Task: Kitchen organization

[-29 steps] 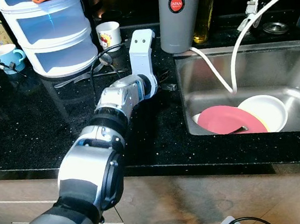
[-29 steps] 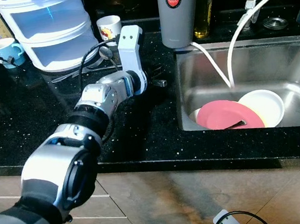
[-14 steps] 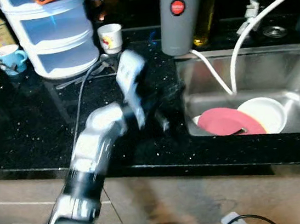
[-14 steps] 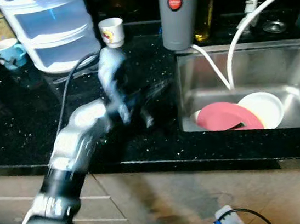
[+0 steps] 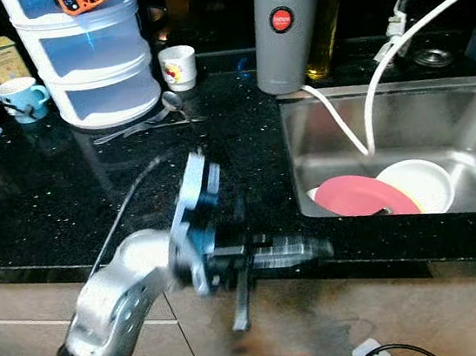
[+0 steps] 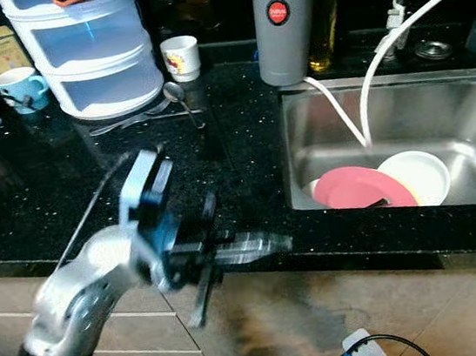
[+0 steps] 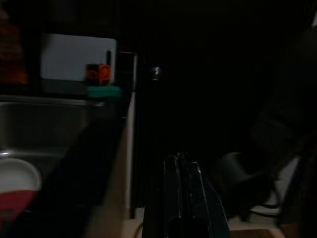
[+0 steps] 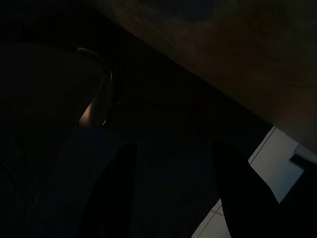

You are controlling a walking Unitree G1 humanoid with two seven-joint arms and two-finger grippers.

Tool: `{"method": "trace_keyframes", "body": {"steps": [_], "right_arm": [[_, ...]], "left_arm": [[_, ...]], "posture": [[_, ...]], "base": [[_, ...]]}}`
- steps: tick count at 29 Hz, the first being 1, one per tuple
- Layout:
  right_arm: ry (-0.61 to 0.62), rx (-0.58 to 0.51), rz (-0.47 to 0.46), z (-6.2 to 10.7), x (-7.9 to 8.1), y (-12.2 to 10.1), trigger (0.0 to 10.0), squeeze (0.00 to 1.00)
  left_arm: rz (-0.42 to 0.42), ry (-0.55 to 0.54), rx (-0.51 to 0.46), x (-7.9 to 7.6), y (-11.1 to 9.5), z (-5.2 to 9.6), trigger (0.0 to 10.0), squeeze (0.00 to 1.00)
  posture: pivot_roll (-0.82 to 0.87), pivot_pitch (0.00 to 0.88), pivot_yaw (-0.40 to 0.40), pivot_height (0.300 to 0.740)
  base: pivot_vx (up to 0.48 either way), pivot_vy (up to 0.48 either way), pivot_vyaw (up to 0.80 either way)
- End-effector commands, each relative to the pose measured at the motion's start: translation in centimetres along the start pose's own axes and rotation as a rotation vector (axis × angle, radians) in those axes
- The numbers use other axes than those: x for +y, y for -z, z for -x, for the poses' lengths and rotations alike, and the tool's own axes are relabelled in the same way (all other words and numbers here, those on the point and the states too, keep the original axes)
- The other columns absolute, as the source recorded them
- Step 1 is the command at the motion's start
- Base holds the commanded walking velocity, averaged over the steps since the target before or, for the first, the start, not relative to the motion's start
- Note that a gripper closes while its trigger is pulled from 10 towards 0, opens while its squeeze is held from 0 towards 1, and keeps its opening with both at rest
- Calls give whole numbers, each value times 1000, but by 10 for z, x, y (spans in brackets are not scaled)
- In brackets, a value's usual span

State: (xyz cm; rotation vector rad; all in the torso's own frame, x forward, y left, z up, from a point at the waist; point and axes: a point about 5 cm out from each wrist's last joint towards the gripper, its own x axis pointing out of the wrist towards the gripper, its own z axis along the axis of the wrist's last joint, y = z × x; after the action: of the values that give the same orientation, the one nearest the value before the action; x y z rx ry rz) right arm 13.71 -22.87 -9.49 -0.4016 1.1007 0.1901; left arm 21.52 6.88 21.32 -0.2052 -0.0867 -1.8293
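From the head views, the left gripper (image 5: 270, 257) is seen blurred over the counter edge (image 5: 388, 250), beside the sink (image 5: 475, 112) where a pink plate (image 5: 359, 195) lies; no grasp is begun, and the gripper draws back from the counter next. In the left wrist view its fingers are pressed together, empty. In the right wrist view the right gripper (image 8: 173, 191) is spread, idle

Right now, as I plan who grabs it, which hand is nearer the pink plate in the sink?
Left. The left hand is at the counter's front edge, just left of the sink holding the pink plate. The right hand hangs in shadow, nowhere near the plate.
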Motion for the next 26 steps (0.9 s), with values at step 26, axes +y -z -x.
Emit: {"method": "trace_keyframes", "body": {"steps": [26], "right_arm": [[-9,-110,-71,1,-6,-11,10000,0]], "left_arm": [[534,-527,351,-13,133,113,10000,0]], "posture": [[-9,0,-4,740]], "base": [[-191,0,0]]}}
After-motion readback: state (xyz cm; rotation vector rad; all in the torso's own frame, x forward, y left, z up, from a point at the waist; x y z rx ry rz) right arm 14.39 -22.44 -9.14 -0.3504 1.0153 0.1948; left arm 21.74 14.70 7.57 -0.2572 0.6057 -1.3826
